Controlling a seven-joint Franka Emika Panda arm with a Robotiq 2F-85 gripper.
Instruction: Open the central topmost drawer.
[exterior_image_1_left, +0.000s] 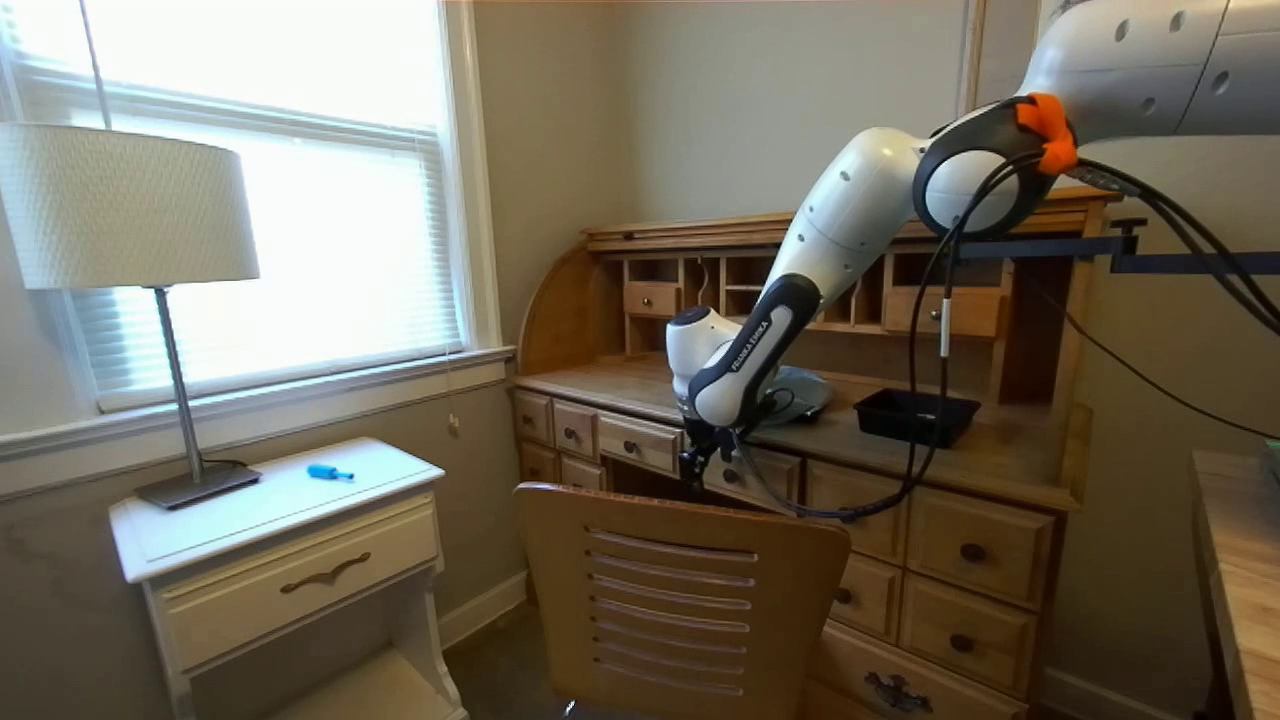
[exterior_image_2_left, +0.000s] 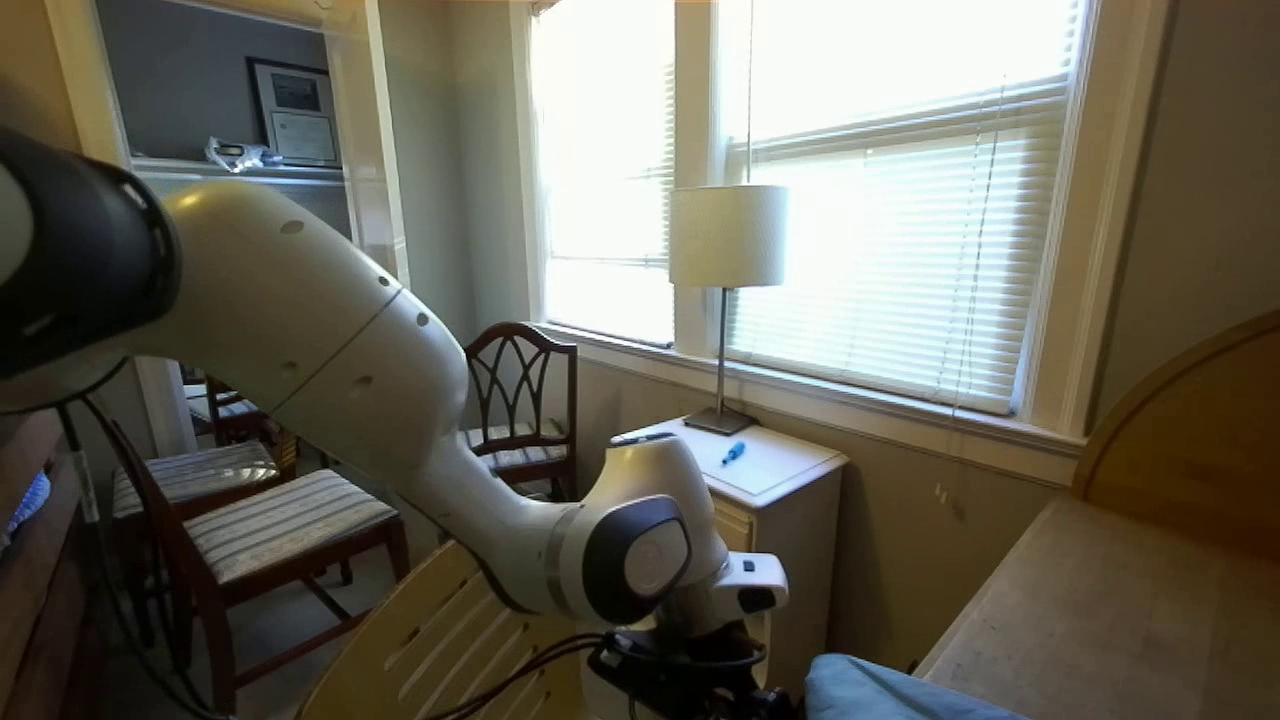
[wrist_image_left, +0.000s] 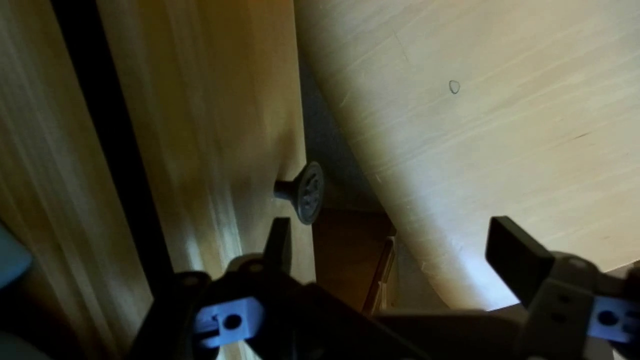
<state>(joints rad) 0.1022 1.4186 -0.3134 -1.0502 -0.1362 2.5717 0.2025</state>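
The central topmost drawer (exterior_image_1_left: 655, 446) is a honey-coloured wooden front under the desk top, above the dark kneehole. Dark knobs show on either side of the arm, which hides its middle. In the wrist view the drawer front (wrist_image_left: 220, 140) fills the left, with a dark gap along it. A round dark knob (wrist_image_left: 309, 194) sticks out from it. My gripper (wrist_image_left: 395, 250) is open and empty, fingers wide apart. The left finger is just below the knob, near the drawer front. In an exterior view the gripper (exterior_image_1_left: 702, 462) hangs before the drawer; it also shows at the bottom edge (exterior_image_2_left: 740, 698).
A wooden chair back (exterior_image_1_left: 690, 600) stands close in front of the drawer; it fills the wrist view's right side (wrist_image_left: 475, 150). A grey-blue cloth item (exterior_image_1_left: 798, 394) and a black tray (exterior_image_1_left: 915, 415) lie on the desk top. Black cables (exterior_image_1_left: 890, 505) hang from the arm.
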